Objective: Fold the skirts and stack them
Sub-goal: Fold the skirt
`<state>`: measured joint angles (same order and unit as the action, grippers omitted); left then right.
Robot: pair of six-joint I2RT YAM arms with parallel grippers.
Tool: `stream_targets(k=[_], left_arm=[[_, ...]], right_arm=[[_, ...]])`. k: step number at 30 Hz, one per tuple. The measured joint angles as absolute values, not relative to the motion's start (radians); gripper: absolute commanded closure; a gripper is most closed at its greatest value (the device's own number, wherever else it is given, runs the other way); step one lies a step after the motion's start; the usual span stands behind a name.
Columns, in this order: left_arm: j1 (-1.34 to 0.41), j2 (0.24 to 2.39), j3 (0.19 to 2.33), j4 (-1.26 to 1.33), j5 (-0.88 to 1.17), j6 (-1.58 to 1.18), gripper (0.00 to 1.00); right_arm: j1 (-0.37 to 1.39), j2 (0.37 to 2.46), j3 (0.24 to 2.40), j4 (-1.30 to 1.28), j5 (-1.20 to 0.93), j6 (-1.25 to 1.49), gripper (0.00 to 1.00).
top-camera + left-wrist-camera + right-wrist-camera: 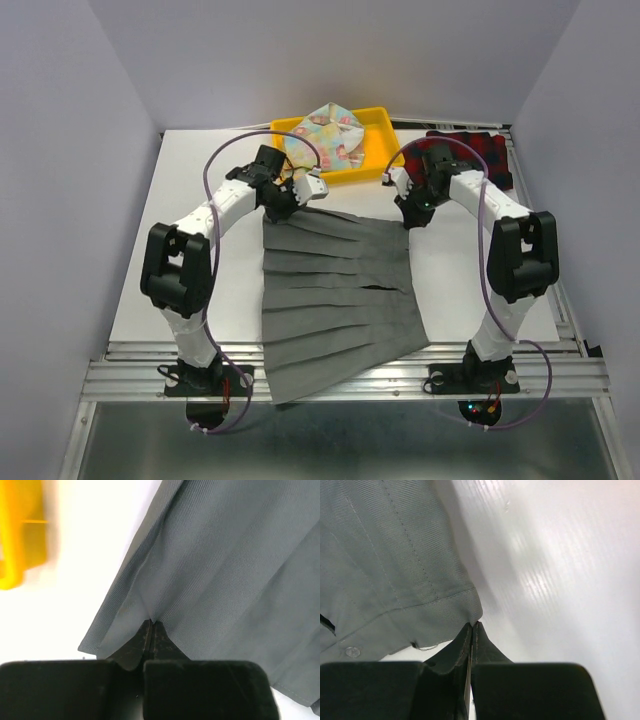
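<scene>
Left gripper [151,626] is clenched on the far left corner of the grey skirt [340,290], and right gripper [472,628] is clenched on its far right corner. The skirt lies spread flat mid-table, unfolded. The floral skirt [325,135] sits bunched in the yellow tray [385,122] at the far edge, and the plaid skirt [480,150] lies far right. Nothing is stacked, so the work looks barely begun.

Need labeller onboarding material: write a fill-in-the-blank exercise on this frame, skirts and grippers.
1. The left gripper and right gripper each pinch the plain grey pleated cloth skirt, so both are ____.
2. The pastel floral cloth skirt lies in the ____ plastic tray.
3. The red-and-black plaid cloth skirt lies at the far ____ corner of the white table.
Missing: shut; yellow; right.
</scene>
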<state>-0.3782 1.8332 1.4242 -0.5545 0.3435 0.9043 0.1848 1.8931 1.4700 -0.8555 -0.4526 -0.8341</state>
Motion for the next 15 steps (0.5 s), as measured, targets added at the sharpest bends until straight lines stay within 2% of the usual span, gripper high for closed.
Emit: stream_targets(k=[5,15], left_arm=[[-0.379,1.751,1.402,-0.469,0.295,0.861,1.00],[-0.381,1.806,1.451,-0.502,0.315,0.857,1.00]], right_arm=[[0.185,1.837,1.458,-0.791,-0.438,-0.801,1.00],[0.185,1.841,1.464,-0.725,-0.401,-0.768,0.99]])
